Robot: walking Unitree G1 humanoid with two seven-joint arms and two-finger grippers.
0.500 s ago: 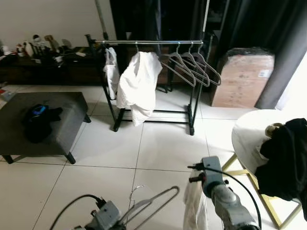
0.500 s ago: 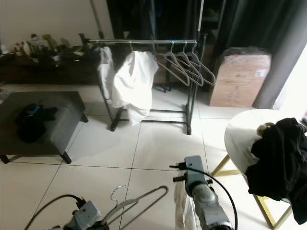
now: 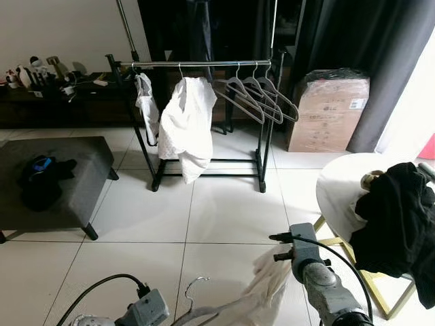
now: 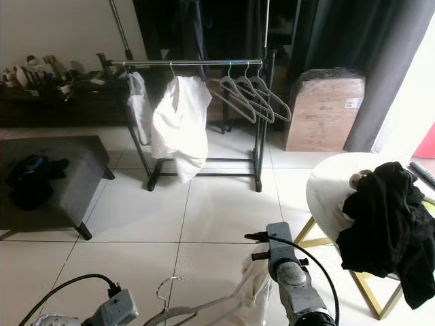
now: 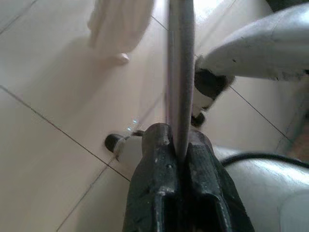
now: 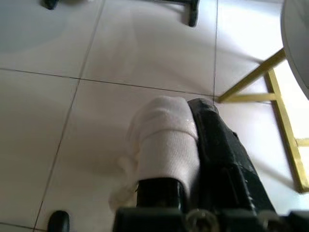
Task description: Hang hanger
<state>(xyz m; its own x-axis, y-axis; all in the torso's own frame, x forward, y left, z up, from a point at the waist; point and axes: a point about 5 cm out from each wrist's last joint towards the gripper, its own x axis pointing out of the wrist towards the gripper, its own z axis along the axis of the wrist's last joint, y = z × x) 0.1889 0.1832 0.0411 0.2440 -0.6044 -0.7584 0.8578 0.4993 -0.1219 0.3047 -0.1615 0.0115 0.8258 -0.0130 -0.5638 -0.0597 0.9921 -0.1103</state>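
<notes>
Grey hanger (image 3: 204,311), light and stiff, clamped by its arm in the closed left gripper (image 5: 179,145) low over the floor; right gripper (image 6: 193,159) pinches a limp cream cloth (image 3: 262,299), likely slippery, draped onto it.

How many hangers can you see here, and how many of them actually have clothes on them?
Bare hangers on the rail: 3
Hangers on the rail carrying white clothes: 2
Hanger held in the left gripper, with the white cloth in the right gripper against it: 1
Total hangers: 6
</notes>
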